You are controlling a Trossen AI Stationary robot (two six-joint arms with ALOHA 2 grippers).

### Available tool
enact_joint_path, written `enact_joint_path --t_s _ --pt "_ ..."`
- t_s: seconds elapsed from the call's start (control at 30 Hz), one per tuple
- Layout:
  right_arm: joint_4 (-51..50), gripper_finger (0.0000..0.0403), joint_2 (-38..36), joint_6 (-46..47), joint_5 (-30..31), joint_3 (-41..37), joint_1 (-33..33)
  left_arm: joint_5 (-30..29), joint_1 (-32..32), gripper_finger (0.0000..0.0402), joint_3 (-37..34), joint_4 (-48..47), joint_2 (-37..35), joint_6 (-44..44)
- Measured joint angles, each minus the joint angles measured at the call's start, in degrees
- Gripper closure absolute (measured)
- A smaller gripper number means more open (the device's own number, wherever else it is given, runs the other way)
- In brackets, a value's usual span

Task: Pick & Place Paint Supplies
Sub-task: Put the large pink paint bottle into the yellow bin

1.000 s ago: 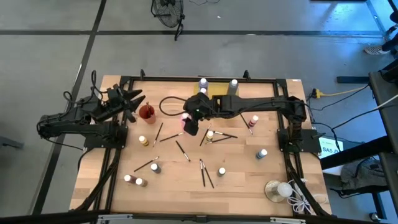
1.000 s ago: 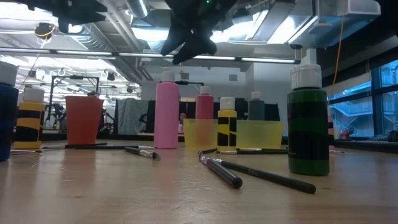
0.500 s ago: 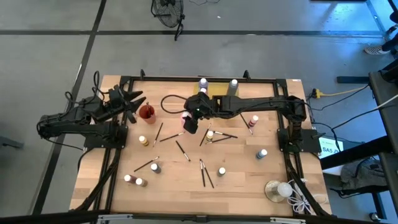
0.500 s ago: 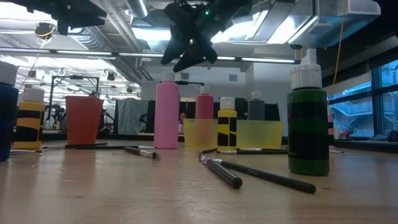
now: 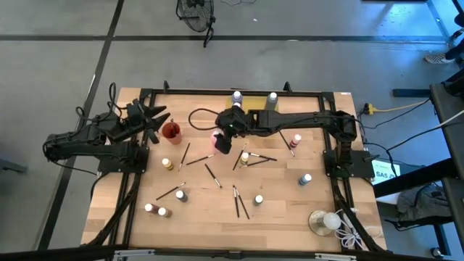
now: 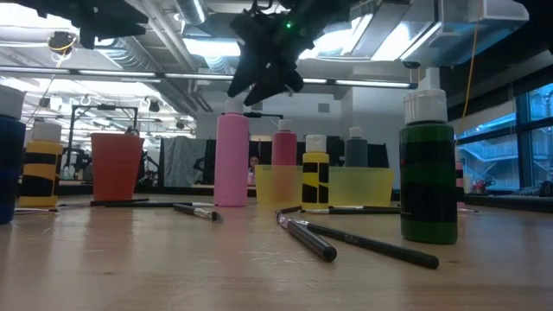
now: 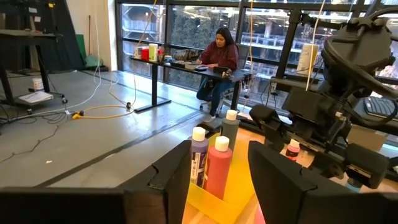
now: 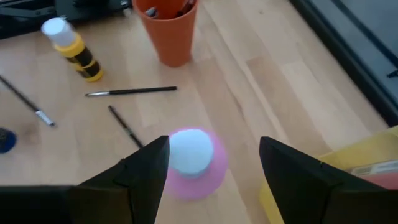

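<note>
Overhead, wide-spread jaws straddle the round-capped pink bottle [image 8: 191, 163].

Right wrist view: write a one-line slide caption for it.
Open right gripper poised above the white-capped pink bottle, with an orange cup, a yellow bottle and paintbrushes beyond.

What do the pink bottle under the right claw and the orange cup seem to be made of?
Pink bottle: probably matte opaque plastic with a white cap, evenly coloured. Orange cup: likely plastic, smooth with a thin rim. Both judged by look alone.
</note>
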Motion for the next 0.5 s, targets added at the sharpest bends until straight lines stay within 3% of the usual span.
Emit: enact_joint_path --t_s 0.5 --pt "1.0 0.0151 2.8 0.9 -2.6 0.0 -0.1 0.0 0.0 0.0247 0.0 -0.2 0.0 0.0"
